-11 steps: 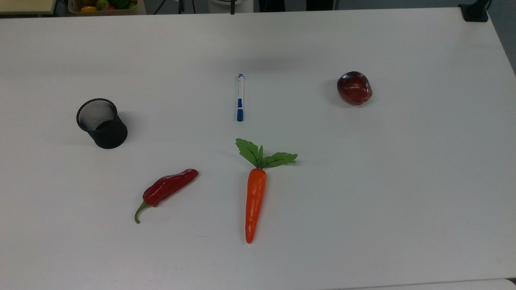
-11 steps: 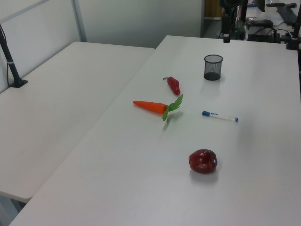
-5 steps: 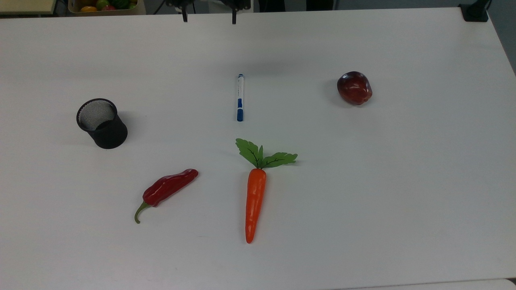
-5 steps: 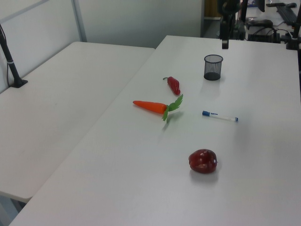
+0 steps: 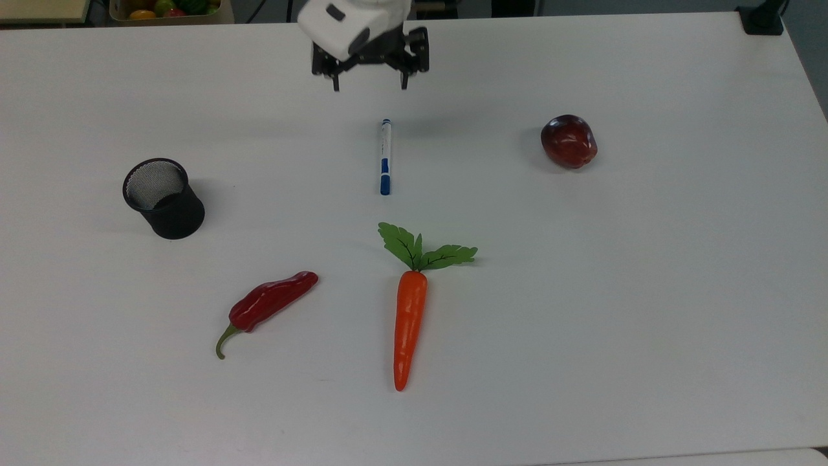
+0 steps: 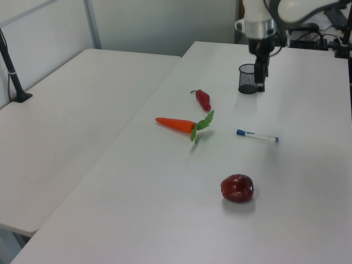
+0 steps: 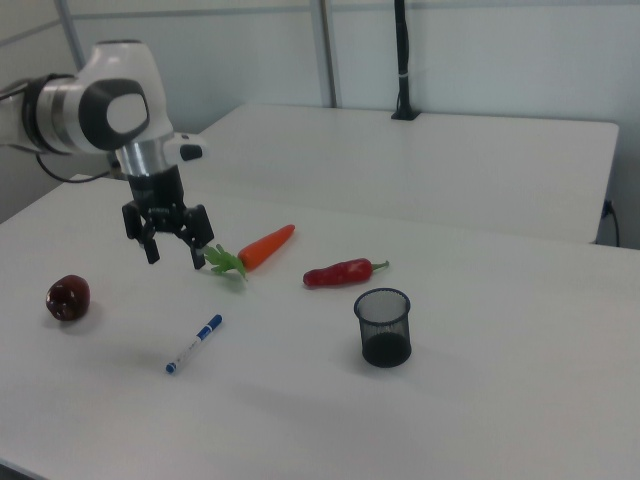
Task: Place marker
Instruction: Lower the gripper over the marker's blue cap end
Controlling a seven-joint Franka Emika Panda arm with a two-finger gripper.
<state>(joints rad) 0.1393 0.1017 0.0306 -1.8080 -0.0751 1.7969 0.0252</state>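
The marker (image 5: 385,155) lies flat near the middle of the white table (image 5: 647,291), white-barrelled with a blue cap pointing toward the carrot. It also lies on the table in the left view (image 6: 257,136) and in the right view (image 7: 195,343). My gripper (image 5: 369,86) hangs open above the table, just beyond the marker's far end in the top view, fingers pointing down and holding nothing. In the right view the gripper (image 7: 175,260) hovers well above the marker. In the left view the gripper (image 6: 260,83) overlaps the black cup.
A black mesh cup (image 5: 163,197) stands at the top view's left. A red chilli (image 5: 268,303) and a carrot (image 5: 409,317) lie in front of the marker, and a dark red apple (image 5: 569,141) sits to the right. A box of fruit (image 5: 165,10) stands beyond the far edge.
The arm has come in from the table's far edge and lowered, bringing the open gripper close to the marker's far end. Nothing on the table has moved.
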